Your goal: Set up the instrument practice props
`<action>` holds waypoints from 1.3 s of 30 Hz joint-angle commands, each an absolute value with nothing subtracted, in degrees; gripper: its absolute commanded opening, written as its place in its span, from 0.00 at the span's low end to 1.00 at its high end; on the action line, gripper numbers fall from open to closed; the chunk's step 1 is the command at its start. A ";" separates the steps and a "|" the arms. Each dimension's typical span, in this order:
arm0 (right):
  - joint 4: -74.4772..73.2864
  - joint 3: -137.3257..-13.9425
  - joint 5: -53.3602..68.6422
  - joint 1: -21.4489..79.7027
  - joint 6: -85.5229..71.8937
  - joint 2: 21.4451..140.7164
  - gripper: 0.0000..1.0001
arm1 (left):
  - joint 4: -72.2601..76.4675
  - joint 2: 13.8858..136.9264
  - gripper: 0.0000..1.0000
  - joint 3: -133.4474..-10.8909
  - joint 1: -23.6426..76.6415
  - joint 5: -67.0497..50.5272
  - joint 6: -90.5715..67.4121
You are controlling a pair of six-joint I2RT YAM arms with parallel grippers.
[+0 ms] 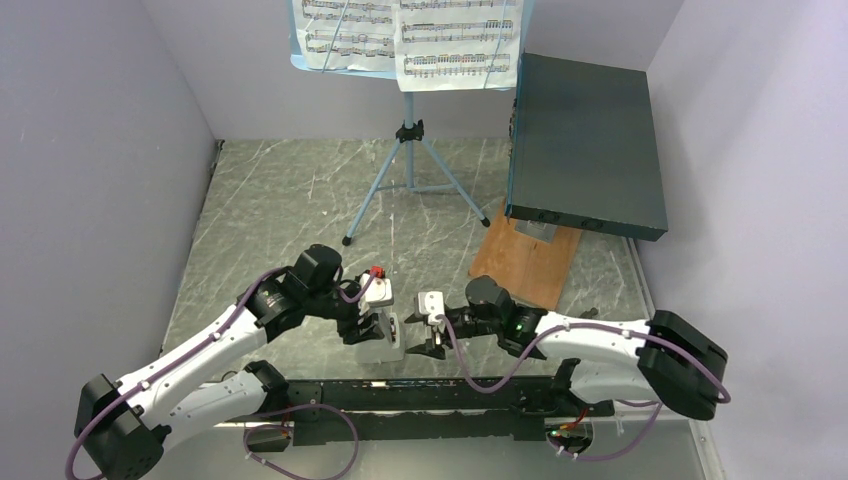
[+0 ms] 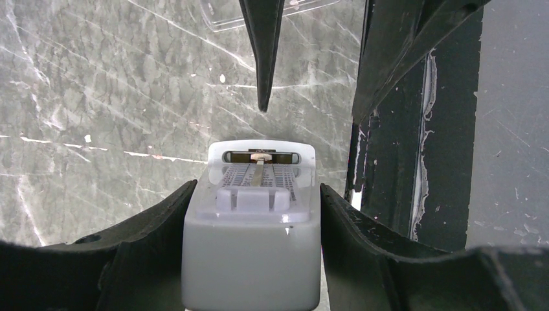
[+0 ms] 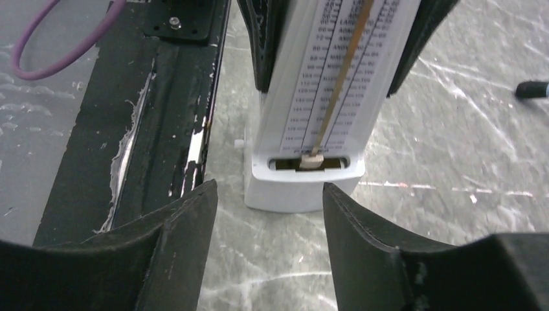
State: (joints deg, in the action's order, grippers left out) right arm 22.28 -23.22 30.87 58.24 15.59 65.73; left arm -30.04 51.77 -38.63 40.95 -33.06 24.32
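The light blue music stand (image 1: 408, 150) stands on its tripod at the back, with white sheet-music pages (image 1: 450, 40) on its desk. Near the front edge, the grey-white metronome (image 1: 381, 338) stands on the table, its scale and pendulum facing the right arm. My left gripper (image 2: 257, 189) is shut on the metronome (image 2: 256, 227), a finger against each side. My right gripper (image 3: 268, 189) is open and empty just in front of the metronome (image 3: 317, 97), apart from its base. In the top view my right gripper (image 1: 428, 345) sits just right of it.
A big dark box (image 1: 585, 145) leans on a wooden board (image 1: 525, 265) at the back right. The black arm-mount rail (image 1: 440, 395) runs along the near edge, close beside the metronome. A clear plastic piece (image 2: 223, 14) lies on the marble. A dark rod tip (image 3: 532, 89) shows far right.
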 commanded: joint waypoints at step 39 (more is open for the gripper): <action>37.02 -31.38 39.04 55.55 18.98 87.24 0.15 | -28.82 52.72 0.00 -40.43 40.95 -35.50 26.10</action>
